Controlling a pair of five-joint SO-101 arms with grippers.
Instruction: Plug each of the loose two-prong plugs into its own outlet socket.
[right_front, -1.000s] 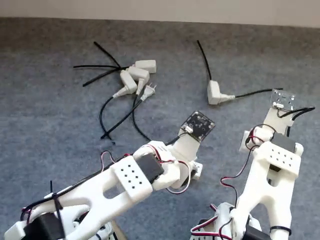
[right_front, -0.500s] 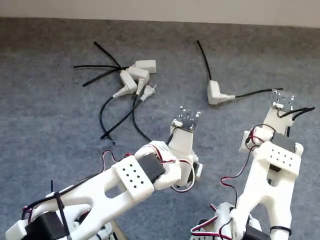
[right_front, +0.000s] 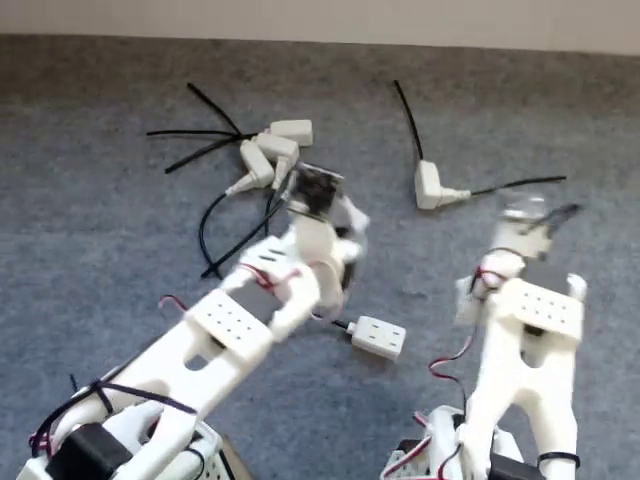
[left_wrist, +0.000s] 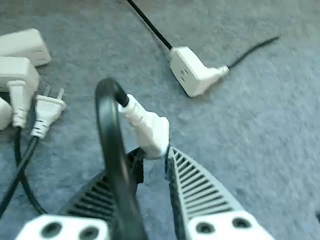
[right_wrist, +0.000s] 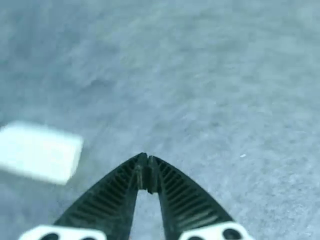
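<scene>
My left gripper is shut on a white plug whose black cord loops back over the wrist. In the high view this gripper hangs by the cluster of white sockets on the left. A loose two-prong plug lies beside that cluster, prongs up the carpet. An angled white socket with two slots lies farther right. Another white socket rests near the left arm's forearm. My right gripper is shut and empty over bare carpet.
Grey carpet covers the whole table. Black cords trail from the socket cluster toward the left arm. A blurred white block lies beside the right gripper. The right arm stands at the near right.
The left arm swung farther out and slightly left, up to the socket cluster, uncovering the white socket near it. The right arm's wrist shifted left and is blurred.
</scene>
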